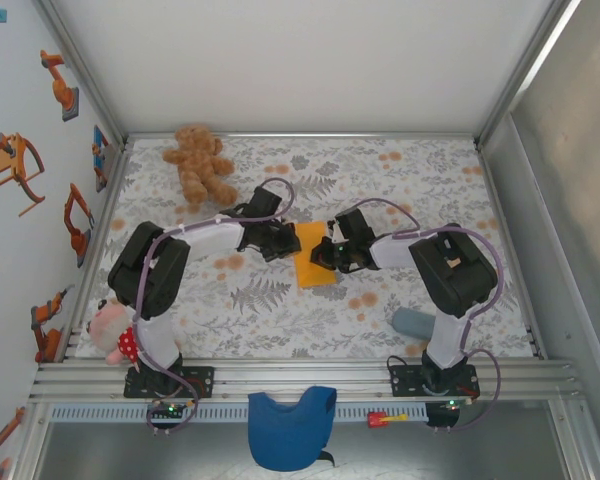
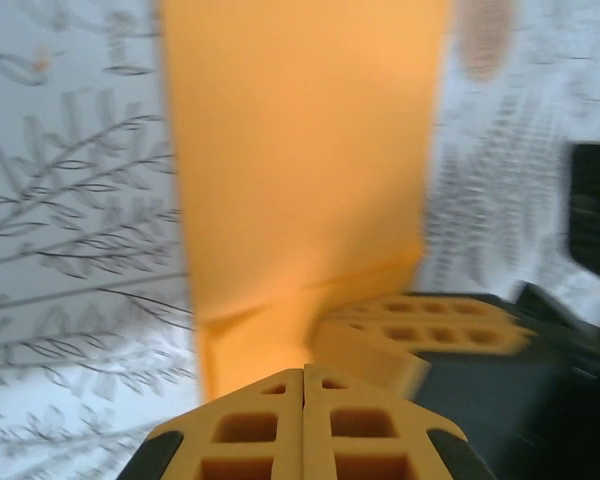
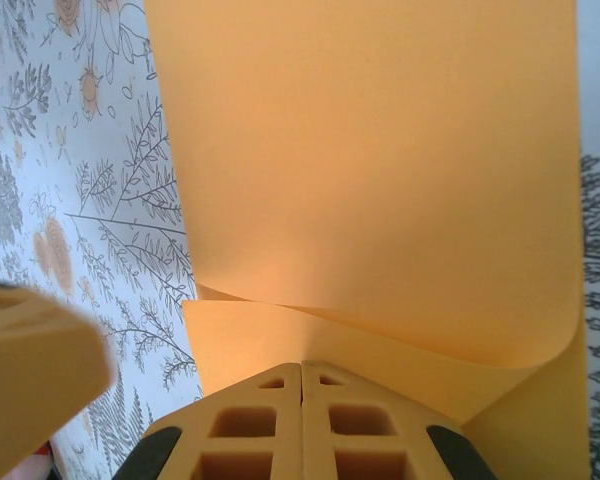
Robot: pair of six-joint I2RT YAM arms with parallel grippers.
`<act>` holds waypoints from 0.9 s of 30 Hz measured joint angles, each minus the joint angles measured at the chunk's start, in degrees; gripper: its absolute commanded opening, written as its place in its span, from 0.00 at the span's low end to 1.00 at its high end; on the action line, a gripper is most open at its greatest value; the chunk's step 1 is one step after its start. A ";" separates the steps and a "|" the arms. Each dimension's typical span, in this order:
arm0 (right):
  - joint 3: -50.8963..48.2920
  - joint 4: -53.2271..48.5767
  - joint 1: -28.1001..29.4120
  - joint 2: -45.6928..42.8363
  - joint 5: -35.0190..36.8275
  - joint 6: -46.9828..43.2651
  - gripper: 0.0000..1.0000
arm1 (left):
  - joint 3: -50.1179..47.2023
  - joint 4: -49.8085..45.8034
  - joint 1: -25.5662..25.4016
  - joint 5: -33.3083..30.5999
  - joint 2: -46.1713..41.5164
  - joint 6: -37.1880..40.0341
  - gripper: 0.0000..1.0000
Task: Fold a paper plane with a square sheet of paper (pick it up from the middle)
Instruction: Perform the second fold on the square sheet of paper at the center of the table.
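Overhead view, bottom centre of the frame: a blue cloth (image 1: 290,425) hangs over the front rail, and a pink plush toy (image 1: 110,335) sits at lower left. In mid-frame, on the floral tabletop (image 1: 430,180), the square sheet of paper (image 1: 313,268) lies doubled over between the two arms. The left claw (image 1: 280,243) is closed, with its tips at the sheet's left edge. The right claw (image 1: 327,255) is also closed, with its tips on the sheet's right side. I cannot tell whether either one actually pinches paper. In the right wrist view the top layer bows up in a soft, uncreased loop. The sheet looks feather-light, floppy and springy, and likely to crumple or tear. It is probably best pinched gently near the middle, then pressed flat along the fold. A brown teddy bear (image 1: 200,165) lies at upper left.
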 measured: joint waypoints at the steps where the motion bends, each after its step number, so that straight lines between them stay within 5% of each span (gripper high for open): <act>1: 0.00 0.04 0.00 0.00 0.02 0.22 0.00 | -0.15 0.26 -0.31 0.15 -0.96 0.00 0.05; 10: 0.00 0.07 0.00 0.04 0.24 2.58 0.00 | -2.69 1.62 -4.79 2.86 -0.94 -0.09 0.06; 27: 0.07 -0.07 -0.15 0.15 0.02 3.28 0.00 | -0.70 -1.11 -4.22 3.69 0.59 0.87 0.02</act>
